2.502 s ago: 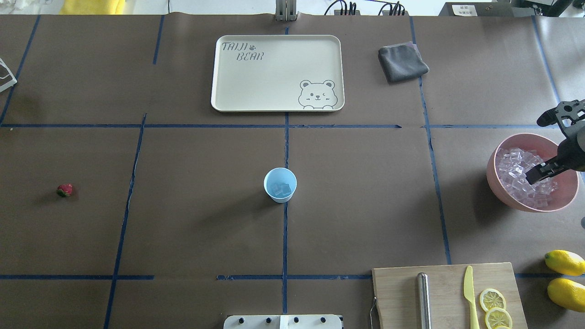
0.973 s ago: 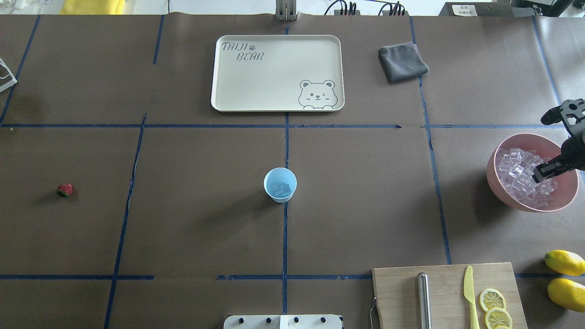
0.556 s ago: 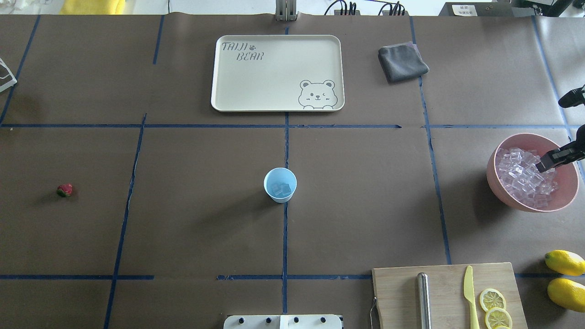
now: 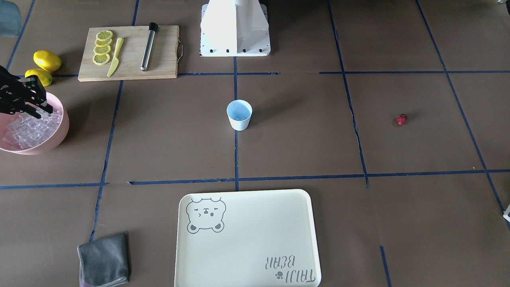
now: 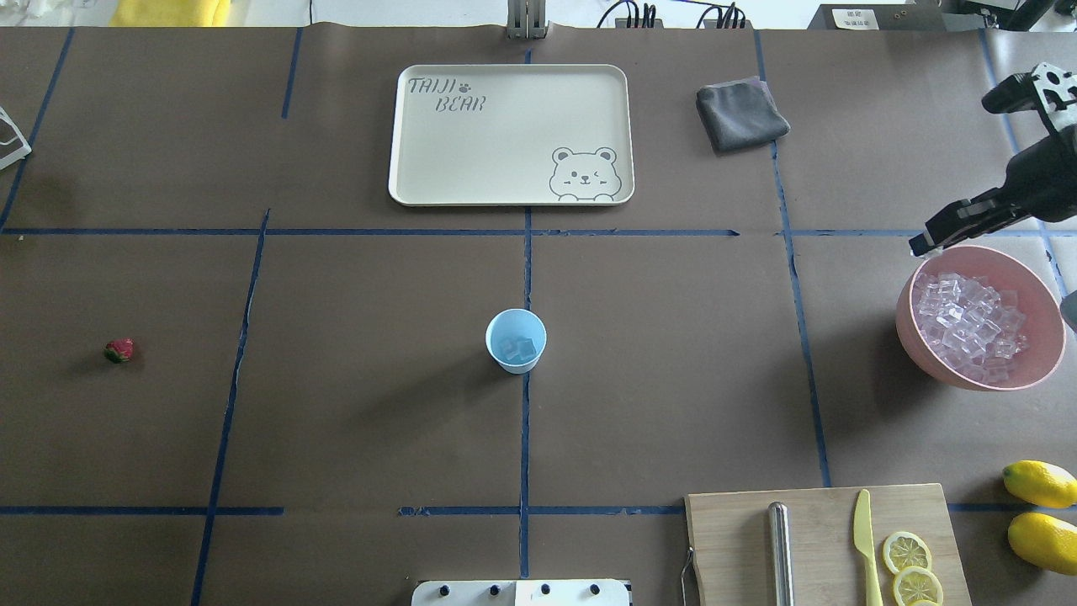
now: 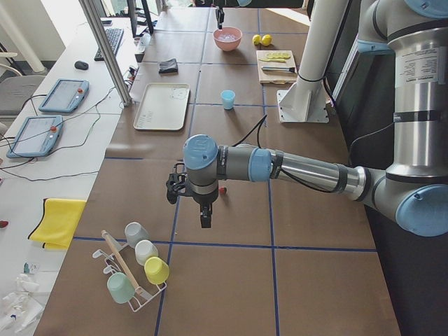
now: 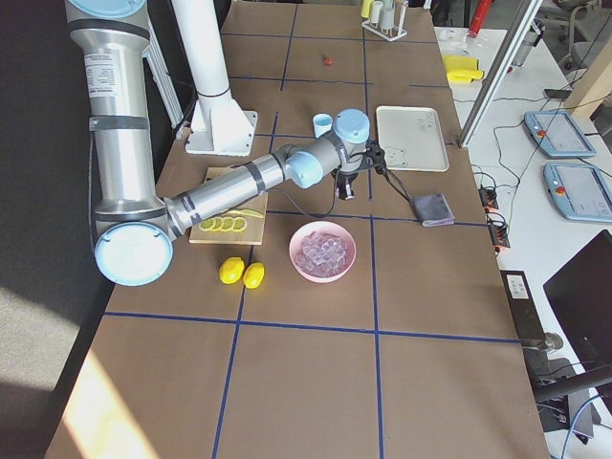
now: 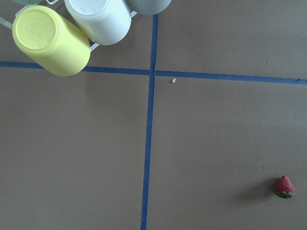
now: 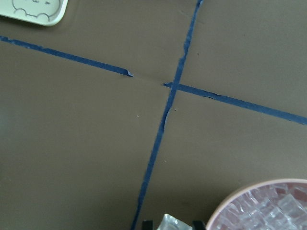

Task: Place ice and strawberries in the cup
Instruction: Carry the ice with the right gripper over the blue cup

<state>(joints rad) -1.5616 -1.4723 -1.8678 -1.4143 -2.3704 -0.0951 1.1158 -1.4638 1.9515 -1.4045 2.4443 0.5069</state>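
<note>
While cup (image 4: 239,122) holds two ice cubes (image 5: 517,348), strawberry (image 5: 119,350): one.

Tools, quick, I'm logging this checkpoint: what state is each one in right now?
Left tool: cannot be told; only the side view shows it.
Right tool: closed on an ice cube.

Bottom edge of the right wrist view: the right gripper (image 9: 171,224) shows only two dark fingertips (image 9: 147,224), an ice cube (image 9: 168,221) pinched between them, all cropped. Front view, left edge: pink bowl (image 4: 59,132) cut off. Left-end view: left gripper (image 6: 204,218) too small to judge its jaws.
</note>
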